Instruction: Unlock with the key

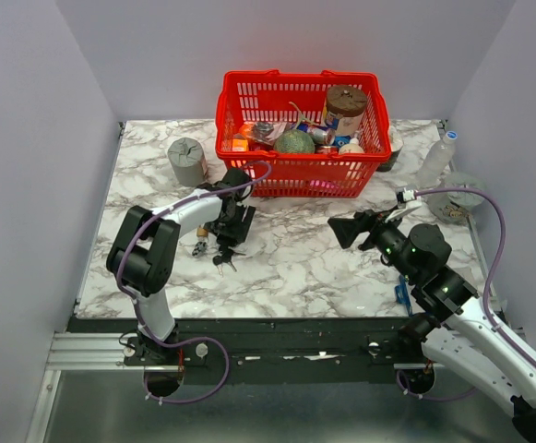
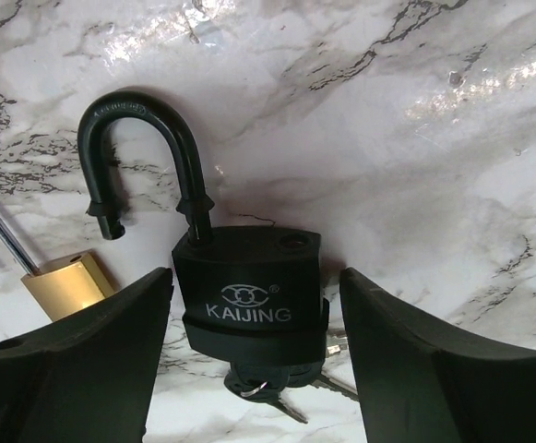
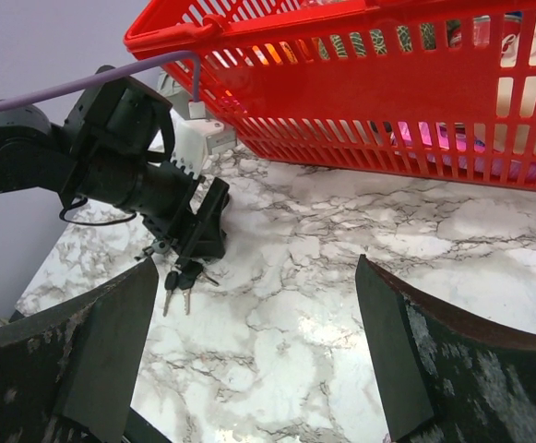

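At the left of the marble bench (image 1: 304, 263) lies a small brass padlock (image 2: 65, 286), its silver shackle running off the left wrist view. It sits just beside the work and plays no part in it.

Next comes the black padlock (image 2: 249, 268), flat on the bench. Its shackle is raised, with one leg clear of the body, so the lock appears to be already open. White lettering on the body reads "KAIJING" under a logo of linked rings. The embossed marks on the shackle are too faint to read.

The left end effector (image 2: 254, 272) straddles the lock body, fingers spread to either side with thin gaps, so it is not pinching the body. Probably it is opening to let go of the body.

The key (image 2: 266, 388) is at the near, bottom end of the lock. One dark head sits against the keyway, seemingly inserted, and the spare blades fan out on the bench.

Further right and far back stands a red basket (image 1: 300, 166) full of odds and ends. The right end effector (image 3: 254, 305) hangs well apart from the lock, fingers spread wide and gripping nothing, turned toward the left arm's work.
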`<action>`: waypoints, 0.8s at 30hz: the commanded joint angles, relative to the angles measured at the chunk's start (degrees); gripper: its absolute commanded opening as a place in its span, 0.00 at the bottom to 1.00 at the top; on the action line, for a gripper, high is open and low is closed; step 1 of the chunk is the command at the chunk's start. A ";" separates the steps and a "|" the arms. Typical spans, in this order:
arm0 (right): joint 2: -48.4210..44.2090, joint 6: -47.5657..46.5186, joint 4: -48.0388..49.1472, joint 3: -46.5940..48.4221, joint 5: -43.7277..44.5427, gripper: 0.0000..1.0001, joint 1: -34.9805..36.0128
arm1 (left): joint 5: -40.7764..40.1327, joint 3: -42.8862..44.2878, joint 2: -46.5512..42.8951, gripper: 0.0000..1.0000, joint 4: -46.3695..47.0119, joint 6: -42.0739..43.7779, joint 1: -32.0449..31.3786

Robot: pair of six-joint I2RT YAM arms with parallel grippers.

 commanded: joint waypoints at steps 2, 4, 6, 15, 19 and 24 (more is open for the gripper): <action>-0.06 -0.22 -0.42 -0.76 2.15 0.96 -0.39 | -1.09 -0.71 -3.02 0.88 5.21 -0.95 1.87; -0.15 -0.31 -0.68 -0.67 2.50 0.96 -0.39 | -0.82 -0.98 -4.07 0.91 5.65 -0.86 1.87; -0.33 -0.40 -0.95 -0.67 2.67 0.96 -0.39 | -0.65 -1.24 -4.95 0.92 6.61 -0.60 1.96; 0.37 -1.01 -1.38 -0.50 2.24 0.99 -0.57 | -1.44 -6.60 -17.51 0.99 15.83 -0.16 1.87; 1.34 -1.28 -1.56 0.03 2.06 1.00 -0.83 | -0.82 -10.11 -24.80 0.99 19.88 -0.06 1.87; 2.48 -1.72 -3.58 1.61 1.97 1.00 -1.27 | -2.23 -14.24 -34.30 0.99 25.42 -1.47 1.78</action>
